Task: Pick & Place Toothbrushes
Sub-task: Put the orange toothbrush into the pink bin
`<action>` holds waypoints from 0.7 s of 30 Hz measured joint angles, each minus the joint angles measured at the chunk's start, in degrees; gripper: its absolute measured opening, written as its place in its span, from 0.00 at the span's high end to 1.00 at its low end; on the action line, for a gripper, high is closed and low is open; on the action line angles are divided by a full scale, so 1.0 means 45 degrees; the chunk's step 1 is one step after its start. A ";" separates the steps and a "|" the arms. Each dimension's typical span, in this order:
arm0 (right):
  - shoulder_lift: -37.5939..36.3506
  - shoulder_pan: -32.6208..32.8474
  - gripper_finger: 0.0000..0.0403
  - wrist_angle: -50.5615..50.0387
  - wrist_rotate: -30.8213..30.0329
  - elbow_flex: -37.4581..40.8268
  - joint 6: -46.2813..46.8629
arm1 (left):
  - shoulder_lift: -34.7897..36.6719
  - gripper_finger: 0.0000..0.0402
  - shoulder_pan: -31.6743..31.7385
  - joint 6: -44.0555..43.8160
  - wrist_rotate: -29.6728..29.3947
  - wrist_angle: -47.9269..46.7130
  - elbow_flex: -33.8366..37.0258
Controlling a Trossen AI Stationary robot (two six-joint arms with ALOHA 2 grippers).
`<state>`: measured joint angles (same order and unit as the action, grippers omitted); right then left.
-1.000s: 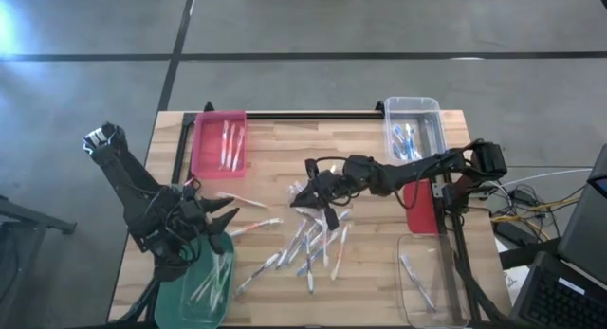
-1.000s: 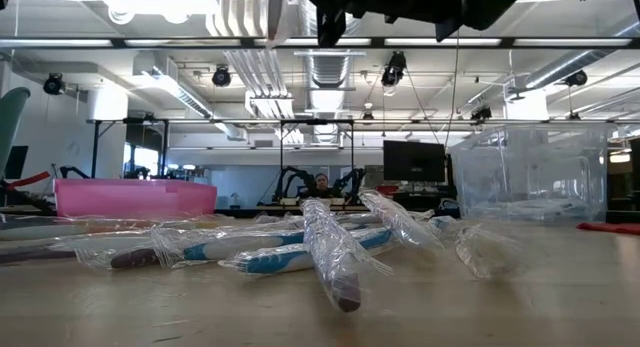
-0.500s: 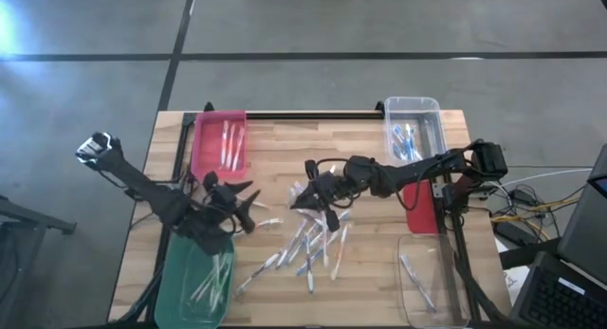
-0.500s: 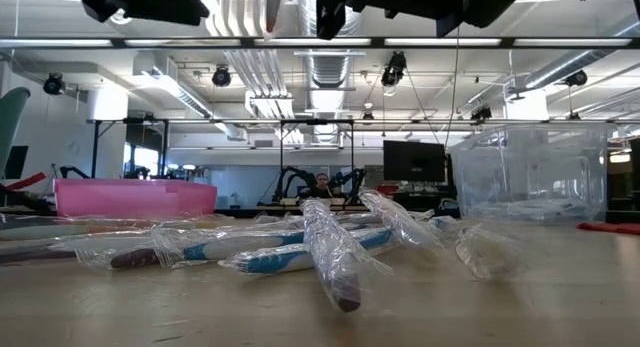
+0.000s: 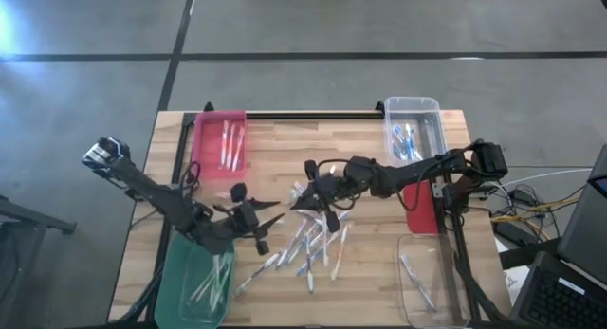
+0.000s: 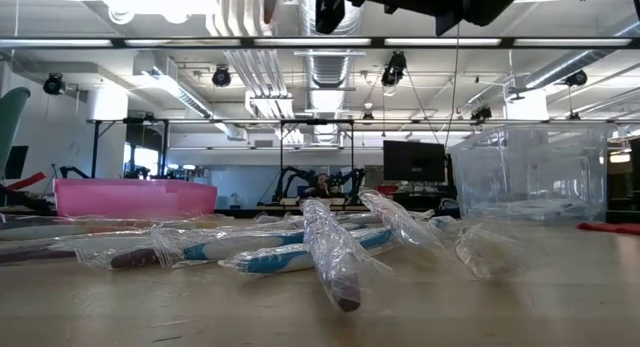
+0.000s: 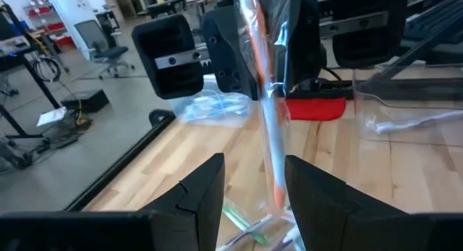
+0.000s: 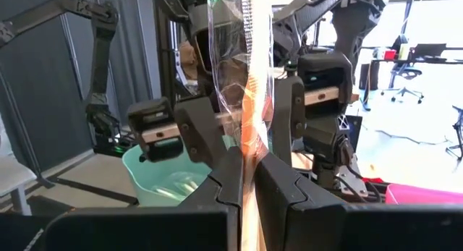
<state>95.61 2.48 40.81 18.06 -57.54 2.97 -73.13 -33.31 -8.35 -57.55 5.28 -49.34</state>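
Note:
My right gripper [image 5: 308, 198] hangs over the middle of the table, shut on one toothbrush [image 8: 253, 77] in a clear wrapper with an orange streak. My left gripper [image 5: 270, 222] faces it from the table's left, open. In the left wrist view its fingers [image 7: 206, 189] stand on either side of that toothbrush [image 7: 271, 135] without touching it. Below both grippers, a pile of wrapped toothbrushes [image 5: 308, 244] lies flat on the wooden table [image 5: 360, 291]; the low view shows the pile [image 6: 300, 242] up close. My right gripper pinches the wrapped toothbrush's shaft [image 8: 251, 146] between its two fingers, wrapper and all. The fingers come level from the table's right and lie across the shaft. The toothbrush stands roughly upright, lifted clear of the table, with its lower end [image 6: 272, 12] hanging free.
A green bin [image 5: 194, 282] with toothbrushes sits at the near left and a pink bin [image 5: 220, 144] at the far left. Clear bins stand at the far right [image 5: 413, 130] and near right [image 5: 432, 282]. A red tray [image 5: 419, 210] lies under the right arm.
My left gripper has swung from above the green bin toward the table's right, up to the toothbrush held by the right gripper, rolling its wrist on the way and staying open. My right gripper and its toothbrush have kept still.

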 joint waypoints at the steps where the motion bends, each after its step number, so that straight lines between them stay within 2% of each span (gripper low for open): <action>1: 0.0000 0.0004 0.97 0.0041 0.0001 0.0000 -0.0001 | -0.0038 0.62 0.0096 0.0042 0.0075 0.0149 0.0000; 9: 0.0000 0.0000 0.97 0.0097 -0.0004 0.0000 -0.0279 | -0.0067 0.62 0.1125 0.0026 0.2056 0.0581 0.0000; 14: 0.0000 0.0006 0.97 0.0109 0.0011 0.0000 -0.0424 | -0.0062 0.62 0.1637 0.0272 0.3753 0.0959 0.0000; 21: 0.0000 0.0005 0.97 0.0111 0.0006 0.0000 -0.0467 | -0.0144 0.62 0.1888 0.0474 0.3912 0.1236 0.0000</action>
<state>95.61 2.50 41.31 18.09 -57.54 0.87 -73.78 -24.82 -6.22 -39.95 10.84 -49.34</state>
